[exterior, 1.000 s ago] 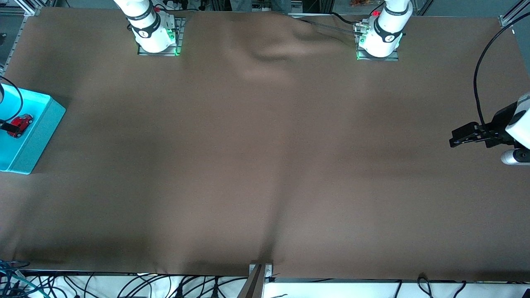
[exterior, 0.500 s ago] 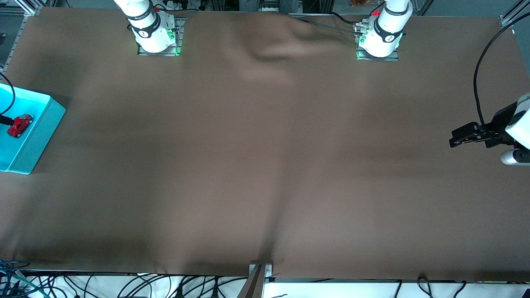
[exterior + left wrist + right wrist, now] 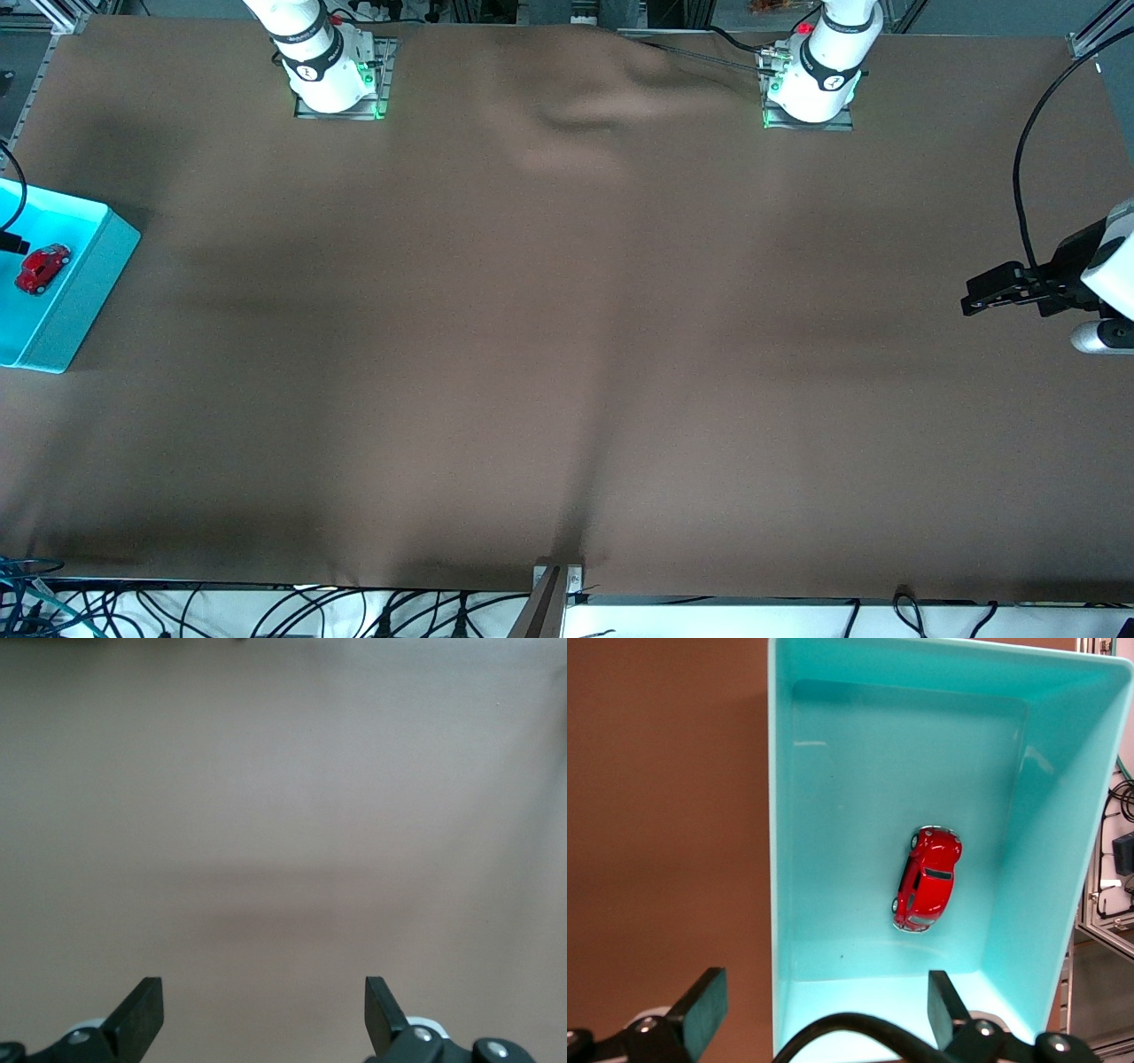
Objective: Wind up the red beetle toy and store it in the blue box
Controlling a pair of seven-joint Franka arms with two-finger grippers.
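Both pairs of jaws stood wide and held nothing; the right gripper (image 3: pixel 819 1014) hung over the blue box (image 3: pixel 780 859), which sat at the right arm's end of the table (image 3: pixel 567 354); the red beetle toy (image 3: pixel 928 879) lay on its wheels on the box's floor, apart from the walls; the left gripper (image 3: pixel 264 1014) waited over bare brown cloth at the left arm's end.

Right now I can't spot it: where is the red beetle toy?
The red beetle toy lies inside the blue box at the right arm's end of the table.
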